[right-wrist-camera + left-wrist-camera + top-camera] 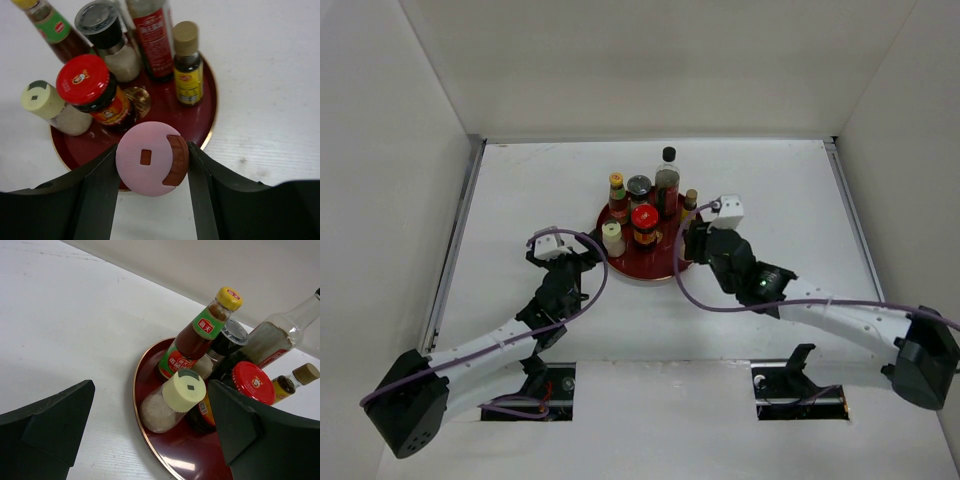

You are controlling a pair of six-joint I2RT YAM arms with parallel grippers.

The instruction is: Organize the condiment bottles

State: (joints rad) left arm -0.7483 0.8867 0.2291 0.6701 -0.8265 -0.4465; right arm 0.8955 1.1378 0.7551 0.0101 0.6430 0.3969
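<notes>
Pink-capped bottle sits gripped in right pincer, hidden from overhead.

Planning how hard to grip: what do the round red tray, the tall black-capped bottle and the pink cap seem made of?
Red tray: glossy, lacquered plastic or metal, going by its sharp highlight and gold rim. Tall bottle: probably glass, its neck clear and shiny. Pink-capped bottle: cap looks matte plastic, with reddish-brown patches, no glare.

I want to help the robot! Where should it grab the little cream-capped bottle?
The cream-capped bottle is likely best gripped around its body just under the cap, from left of the tray: it stands at the rim, with the red-lidded jar crowding its inner side.
</notes>
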